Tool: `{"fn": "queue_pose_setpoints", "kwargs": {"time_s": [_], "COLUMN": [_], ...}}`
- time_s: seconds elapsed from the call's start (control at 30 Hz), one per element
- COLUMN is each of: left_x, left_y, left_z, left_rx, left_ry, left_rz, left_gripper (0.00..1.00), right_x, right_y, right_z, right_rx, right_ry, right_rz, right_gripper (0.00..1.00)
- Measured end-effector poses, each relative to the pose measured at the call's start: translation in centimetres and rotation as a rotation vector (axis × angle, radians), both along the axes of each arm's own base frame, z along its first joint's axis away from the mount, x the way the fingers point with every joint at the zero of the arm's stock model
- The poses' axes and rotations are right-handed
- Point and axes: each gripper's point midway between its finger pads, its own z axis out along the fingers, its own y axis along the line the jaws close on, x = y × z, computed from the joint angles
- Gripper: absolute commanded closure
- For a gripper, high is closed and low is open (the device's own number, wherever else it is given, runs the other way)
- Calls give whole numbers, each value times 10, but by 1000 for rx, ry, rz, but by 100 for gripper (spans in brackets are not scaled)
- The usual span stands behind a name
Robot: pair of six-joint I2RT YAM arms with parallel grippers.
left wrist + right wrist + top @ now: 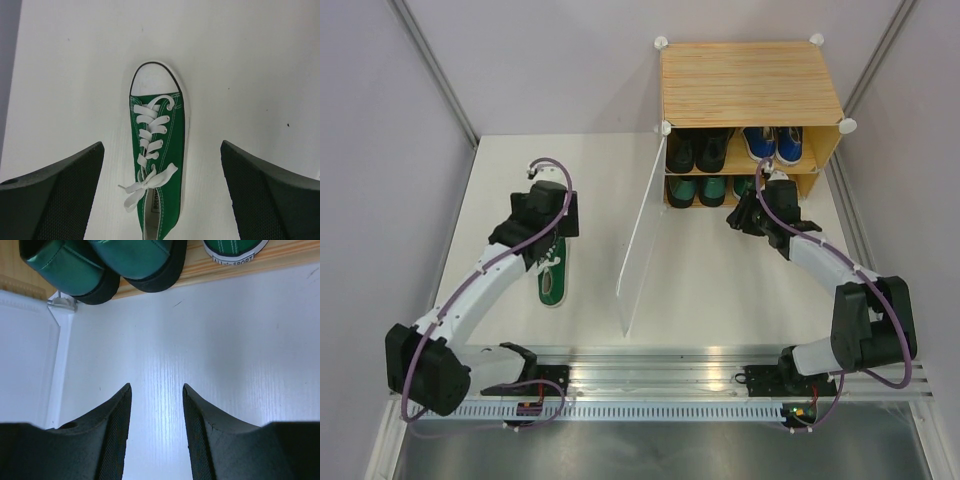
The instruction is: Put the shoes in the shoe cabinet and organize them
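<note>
Left pincer (161, 144) gaped wide over green white-toed canvas sneaker (162, 175), long axis running between its fingers (60, 200), toe pointing beyond them. Right pincer (156, 386) stood narrow, empty.

Green sneaker (159, 165) — heel cut off at bottom edge; right arm (820, 258) hides the lower right of the shoe cabinet (750, 80).
</note>
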Motion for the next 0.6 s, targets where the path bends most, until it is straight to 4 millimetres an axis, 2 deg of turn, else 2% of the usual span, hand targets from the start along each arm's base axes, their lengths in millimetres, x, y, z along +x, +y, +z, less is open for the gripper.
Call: {"fn": "queue_pose_setpoints", "kwargs": {"time_s": [0.3,0.5,0.6], "left_x": [5,-1,-5], "left_y": [29,24,23], "left_z": [-71,-106,-122], "left_rx": [-111,-126,-130], "left_ry": [263,402,467], "left_rz": [142,148,155], "left_gripper": [1,3,9], "right_x": [-16,-17,-17], "right_y": [10,13,14], "right_z": [-7,3,7], "right_rx": [67,97,104], "right_ry": [28,5,-6], "right_rz": [23,23,22], "right_gripper": [50,50,50]}}
